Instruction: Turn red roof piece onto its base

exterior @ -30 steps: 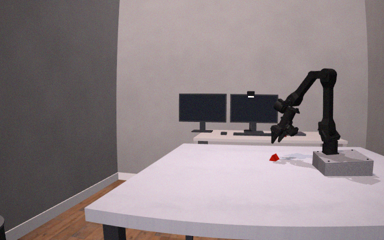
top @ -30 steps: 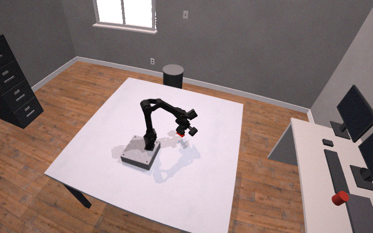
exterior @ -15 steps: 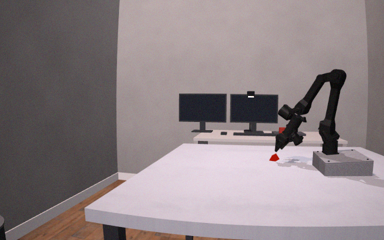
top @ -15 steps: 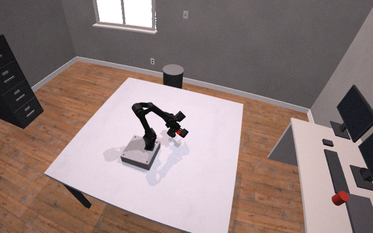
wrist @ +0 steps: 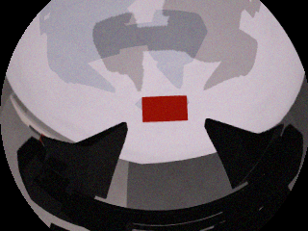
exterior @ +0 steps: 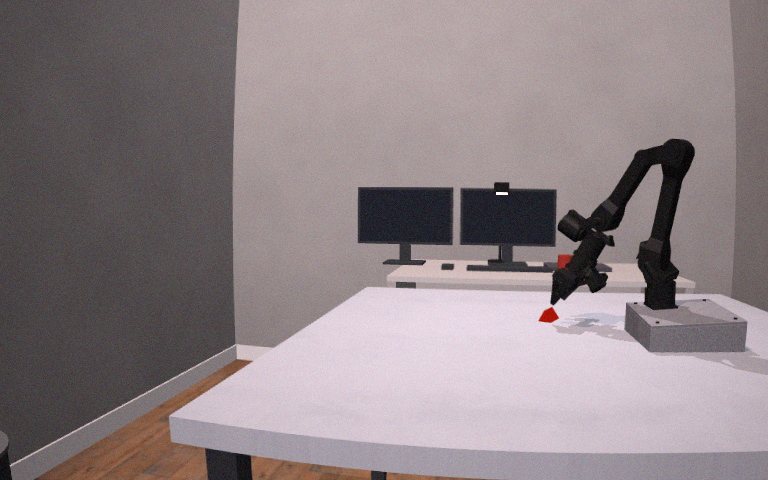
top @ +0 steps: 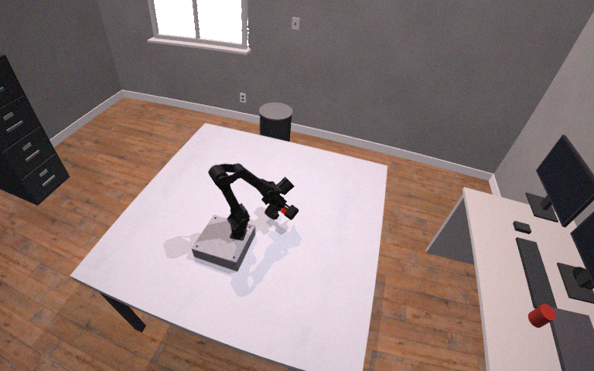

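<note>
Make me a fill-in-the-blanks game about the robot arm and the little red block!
1. The small roof piece lying on the white table is coloured ____.
2. The black gripper hangs just ____ the piece.
3. Its fingers stand wide ____, holding nothing.
4. The arm stands on a grey ____.

Answers: red; above; open; block

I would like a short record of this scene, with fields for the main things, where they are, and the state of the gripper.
arm: black, one arm, on a grey base block at the middle of the white table
gripper: open, nothing between the fingers, pointing down
red roof piece: lying on the table, just below the gripper, not touched
wrist view: red piece centred between the two fingertips
background: side desk with two monitors and a red cylinder
</note>
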You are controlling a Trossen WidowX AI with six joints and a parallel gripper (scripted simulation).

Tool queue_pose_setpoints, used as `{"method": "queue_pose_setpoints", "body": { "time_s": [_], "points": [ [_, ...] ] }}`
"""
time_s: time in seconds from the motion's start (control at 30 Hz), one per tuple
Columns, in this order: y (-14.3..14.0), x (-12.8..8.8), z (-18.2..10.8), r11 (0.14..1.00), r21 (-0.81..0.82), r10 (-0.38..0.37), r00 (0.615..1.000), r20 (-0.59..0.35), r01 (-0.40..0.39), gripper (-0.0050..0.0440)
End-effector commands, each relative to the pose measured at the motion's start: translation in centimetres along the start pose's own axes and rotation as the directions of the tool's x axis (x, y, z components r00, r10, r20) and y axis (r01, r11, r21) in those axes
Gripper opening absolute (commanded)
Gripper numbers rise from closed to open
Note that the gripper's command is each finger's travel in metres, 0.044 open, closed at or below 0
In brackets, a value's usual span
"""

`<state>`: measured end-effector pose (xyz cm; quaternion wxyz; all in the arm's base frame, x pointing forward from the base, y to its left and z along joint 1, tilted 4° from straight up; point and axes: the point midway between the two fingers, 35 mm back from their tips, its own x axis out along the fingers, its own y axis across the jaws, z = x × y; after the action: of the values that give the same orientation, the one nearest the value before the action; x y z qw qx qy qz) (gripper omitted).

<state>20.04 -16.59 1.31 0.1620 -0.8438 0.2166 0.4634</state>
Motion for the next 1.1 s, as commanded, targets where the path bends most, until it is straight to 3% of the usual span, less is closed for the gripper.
{"method": "queue_pose_setpoints", "body": {
  "time_s": [0.0, 0.47, 0.77, 1.07],
  "points": [
    [0.0, -0.2, -0.2, 1.000, -0.002, 0.003, 1.000, -0.012, -0.003, 0.0440],
    [-0.1, 2.1, 0.1, 1.000, 0.002, 0.003, 1.000, 0.000, -0.003, 0.0440],
    [-0.1, 4.6, -0.7, 1.000, -0.001, 0.004, 1.000, -0.017, -0.004, 0.0440],
    [-0.1, 5.0, -0.5, 1.000, -0.001, 0.003, 1.000, -0.013, -0.003, 0.0440]
  ]
}}
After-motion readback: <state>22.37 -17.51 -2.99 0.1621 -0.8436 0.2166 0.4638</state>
